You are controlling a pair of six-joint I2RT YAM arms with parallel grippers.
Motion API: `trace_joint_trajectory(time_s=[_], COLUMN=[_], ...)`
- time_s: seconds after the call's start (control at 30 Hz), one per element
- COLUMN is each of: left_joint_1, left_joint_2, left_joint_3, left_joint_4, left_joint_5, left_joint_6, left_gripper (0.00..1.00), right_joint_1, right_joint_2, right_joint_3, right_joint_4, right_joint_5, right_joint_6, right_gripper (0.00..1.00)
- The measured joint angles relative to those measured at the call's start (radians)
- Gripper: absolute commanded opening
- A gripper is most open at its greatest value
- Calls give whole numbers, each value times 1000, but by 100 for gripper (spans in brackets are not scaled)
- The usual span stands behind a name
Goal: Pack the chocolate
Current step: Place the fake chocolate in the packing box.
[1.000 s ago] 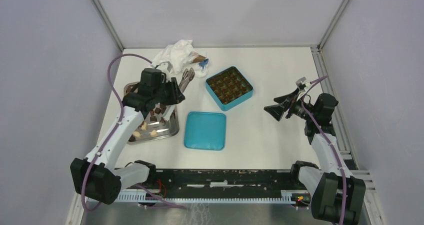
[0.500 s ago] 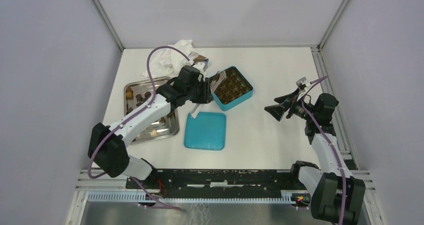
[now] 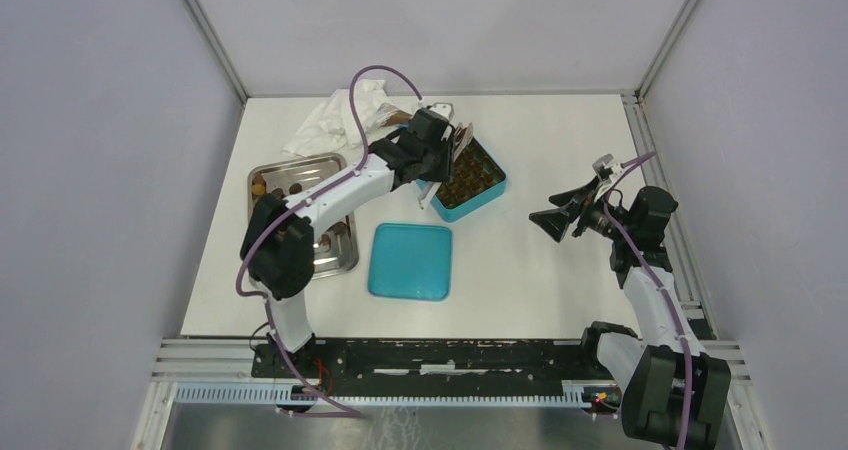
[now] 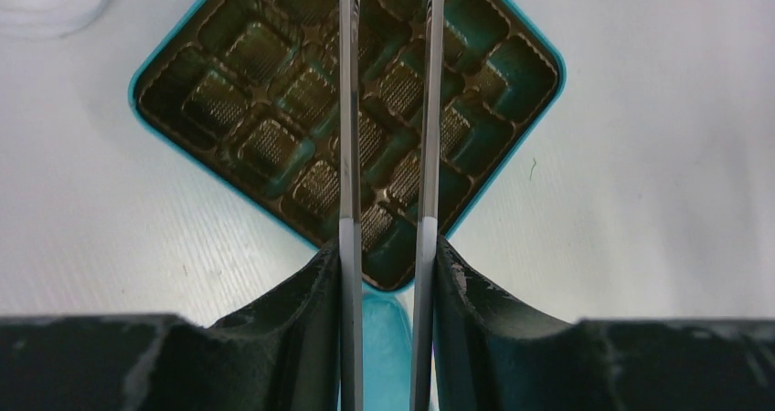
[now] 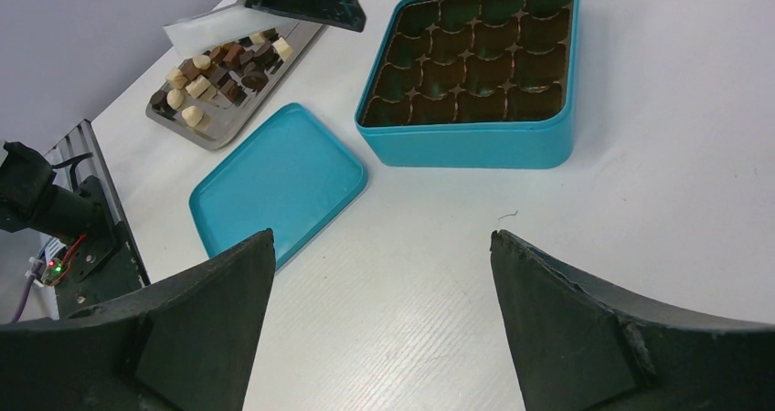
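Note:
The chocolate (image 3: 290,186) (image 5: 219,68) lies as several dark, brown and cream pieces in a steel tray (image 3: 340,268) at the left. The open teal box (image 3: 492,192) (image 4: 498,146) (image 5: 466,142) shows only empty brown cells. My left gripper (image 3: 443,156) (image 4: 386,247) hangs over the box's near corner, shut on metal tongs (image 3: 462,138) (image 4: 347,155). Their blades run out over the cells. The tips are cut off, so I cannot tell whether they hold a piece. At the right, my right gripper (image 3: 560,210) (image 5: 382,234) is open and empty above bare table.
The teal lid (image 3: 410,260) (image 5: 274,183) (image 4: 384,338) lies flat in front of the box. A crumpled white wrapper (image 3: 335,115) (image 4: 46,0) sits at the back left. Grey walls and metal rails close in the table.
My left arm has swung right from above the steel tray to over the teal box, carrying the tongs. The right arm has not moved.

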Motion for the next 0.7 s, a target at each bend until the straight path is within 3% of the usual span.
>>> trace_joint_trajectory(time_s=[0.2, 0.7], left_joint_1=[-25, -31], left_joint_2=[114, 216], left_joint_3=[120, 224], left_joint_4=[-24, -101], left_joint_5=[-46, -121], left_joint_6=[24, 56], left_gripper=[3, 11], right_joint_1=[-1, -1], right_joint_2=[0, 0], right_joint_3=[2, 3], right_joint_4=[0, 0], right_joint_5=[0, -1], right_joint_6=[0, 0], right_gripper=[92, 92])
